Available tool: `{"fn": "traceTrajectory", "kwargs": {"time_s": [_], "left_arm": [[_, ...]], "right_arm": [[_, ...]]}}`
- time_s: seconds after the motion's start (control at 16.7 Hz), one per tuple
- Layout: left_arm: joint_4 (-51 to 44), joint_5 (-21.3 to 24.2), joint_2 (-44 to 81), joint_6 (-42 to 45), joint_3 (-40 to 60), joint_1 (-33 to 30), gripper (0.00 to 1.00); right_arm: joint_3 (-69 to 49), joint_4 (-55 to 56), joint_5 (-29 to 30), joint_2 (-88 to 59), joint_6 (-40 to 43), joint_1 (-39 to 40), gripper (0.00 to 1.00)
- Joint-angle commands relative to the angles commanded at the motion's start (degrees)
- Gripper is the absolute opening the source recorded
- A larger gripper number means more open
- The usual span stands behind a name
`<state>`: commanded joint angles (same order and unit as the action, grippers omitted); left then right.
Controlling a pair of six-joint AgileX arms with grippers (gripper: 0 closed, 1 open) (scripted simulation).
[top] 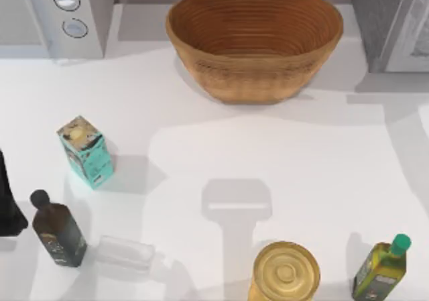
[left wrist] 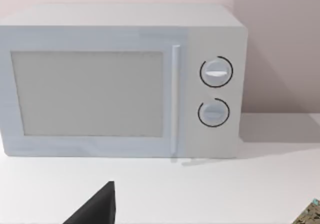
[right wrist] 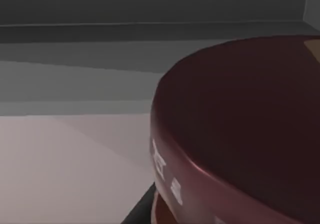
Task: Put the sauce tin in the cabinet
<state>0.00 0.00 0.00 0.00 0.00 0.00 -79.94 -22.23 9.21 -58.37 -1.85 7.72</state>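
While my left arm (top: 9, 200) is parked at the table's (top: 221, 167) left edge, facing the microwave (left wrist: 120, 84), the right wrist cam has the sauce tin (right wrist: 240, 134) v. close, maroon top up, w/ grey surfaces behind it. Cabinet (top: 392, 23) is back right. Can't tell either claw's state.

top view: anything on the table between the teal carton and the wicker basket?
Nothing. In the top view the table is bare between the teal carton and the wicker basket, apart from shadow.
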Motion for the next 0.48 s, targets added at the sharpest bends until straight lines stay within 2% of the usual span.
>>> {"fn": "traceTrajectory", "kwargs": {"time_s": [0.24, 0.48], "left_arm": [[0.00, 0.00, 0.00, 0.00, 0.00, 0.00, 1.00], [0.00, 0.00, 0.00, 0.00, 0.00, 0.00, 1.00]], "right_arm": [[-16.79, -4.60, 1.53, -11.83, 0.47, 1.87, 0.00], [-25.94, -7.12, 2.18, -18.38, 0.81, 3.12, 0.00]]}}
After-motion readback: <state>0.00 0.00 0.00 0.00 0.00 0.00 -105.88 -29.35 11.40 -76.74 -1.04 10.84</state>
